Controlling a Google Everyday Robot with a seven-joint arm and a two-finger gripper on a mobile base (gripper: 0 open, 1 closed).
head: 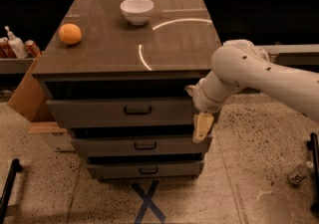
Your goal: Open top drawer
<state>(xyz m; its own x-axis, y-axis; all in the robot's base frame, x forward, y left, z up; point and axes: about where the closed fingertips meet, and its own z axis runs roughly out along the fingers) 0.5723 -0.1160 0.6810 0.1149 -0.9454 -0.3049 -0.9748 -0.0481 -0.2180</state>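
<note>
The top drawer [99, 112] is the widest of three grey-brown drawers under the countertop, with a small dark bar handle [137, 110] at its centre. A dark gap shows between its front and the countertop. My gripper [202, 127] hangs pointing down at the right end of the top drawer's front, in front of the second drawer's [114, 146] right corner. It is well to the right of the handle. My white arm [259, 76] reaches in from the right.
A white bowl [136, 10] and an orange [70, 34] sit on the countertop [174, 44]. A cardboard box [27, 93] stands at the cabinet's left, with bottles and cans [15, 46] behind it. A blue tape X [147, 202] marks the floor. A small bottle [300, 172] lies at the right.
</note>
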